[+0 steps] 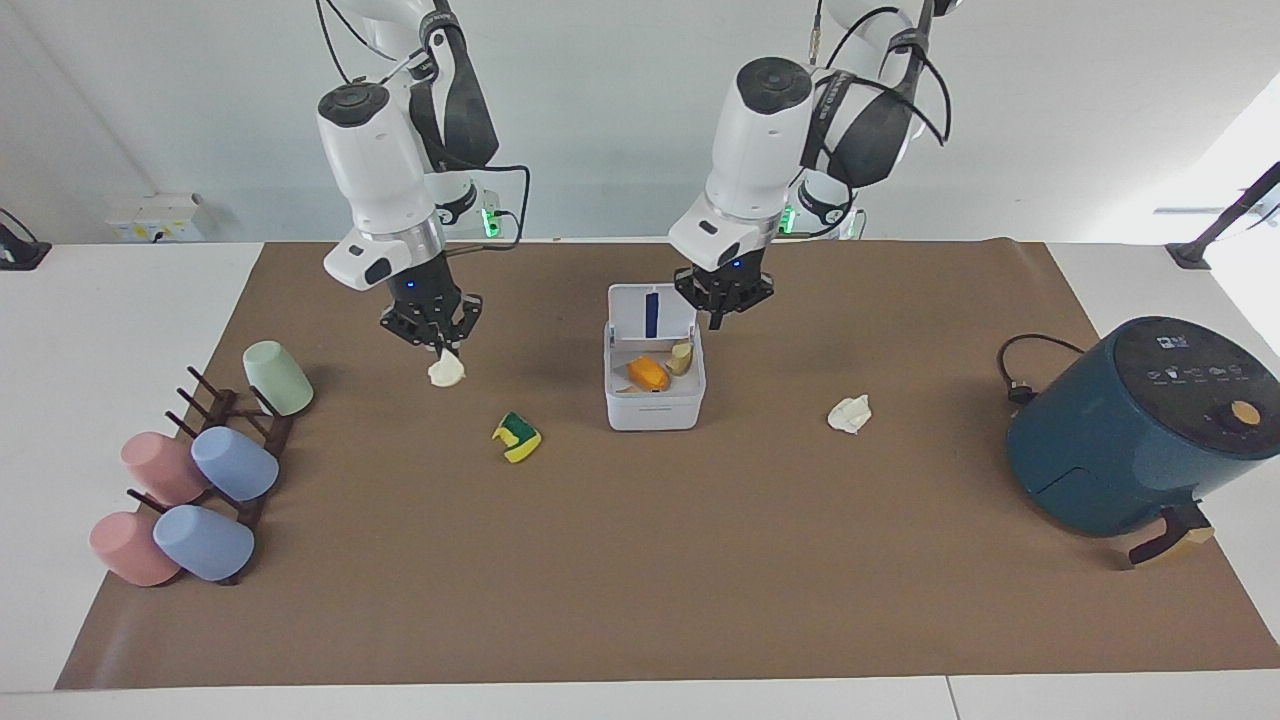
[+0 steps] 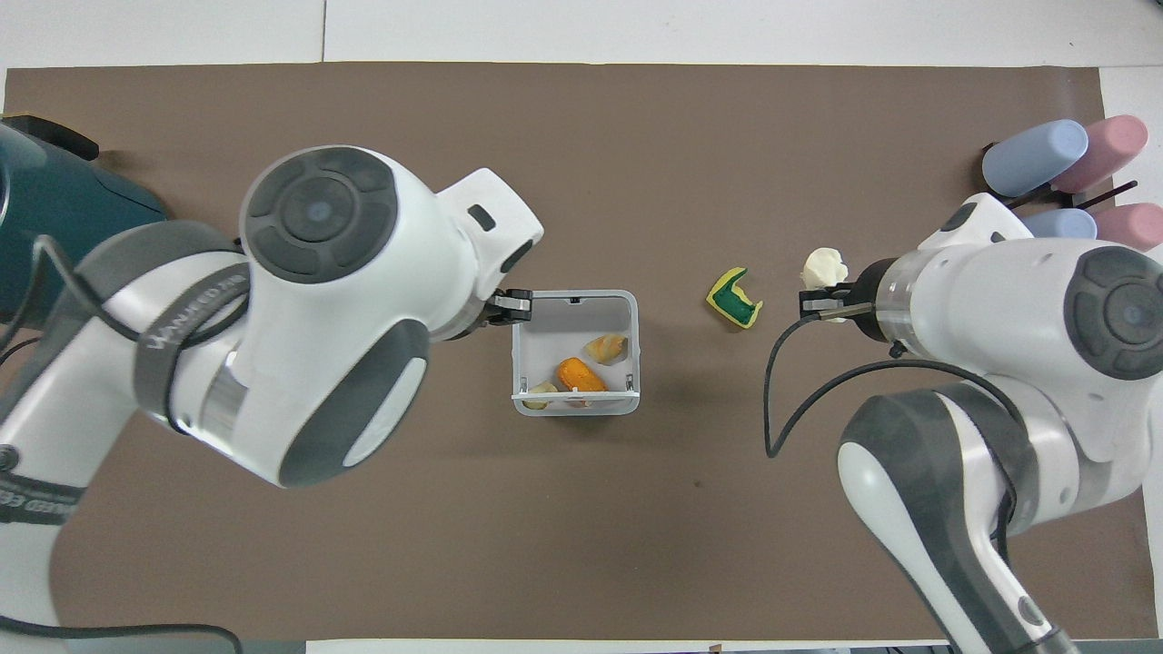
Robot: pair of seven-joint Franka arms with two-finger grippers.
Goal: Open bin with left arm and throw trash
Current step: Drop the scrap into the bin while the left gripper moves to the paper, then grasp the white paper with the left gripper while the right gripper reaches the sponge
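the bin (image 1: pixel 655 395) stood on the brown mat (image 1: pixel 640 560) at mid-table with its lid (image 1: pixel 650 315) swung up on the edge nearer the robots, so the inside lay open. an orange piece (image 1: pixel 648 373) and a tan scrap (image 1: pixel 681 357) lay inside it. the left gripper (image 1: pixel 722 318) hung in the air clenched on nothing, just beside the raised lid toward the left arm's end of the table and apart from it. in the overhead view the left gripper (image 2: pixel 511 307) showed at the bin's (image 2: pixel 574 401) corner, mostly hidden under the arm's wrist.

the right gripper (image 1: pixel 437 343) was up over the mat toward the right arm's end, its fingertips pinched on the top of the cream lump (image 1: pixel 446 371), which hung clear of the mat. the same lump (image 2: pixel 823 269) showed just off the right gripper (image 2: pixel 820 305) from above.

the green-and-yellow sponge piece (image 1: pixel 516 437) lay on the mat between the held lump and the bin, below the right gripper's height and untouched. the white paper wad (image 1: pixel 850 413) lay beside the bin toward the left arm's end, past the left gripper.

a teal air fryer (image 1: pixel 1135 425) sat at the left arm's end of the mat with its black cord (image 1: pixel 1020 370) coiled beside it. a rack of pastel cups (image 1: pixel 200 470) sat at the right arm's end, past the right gripper.
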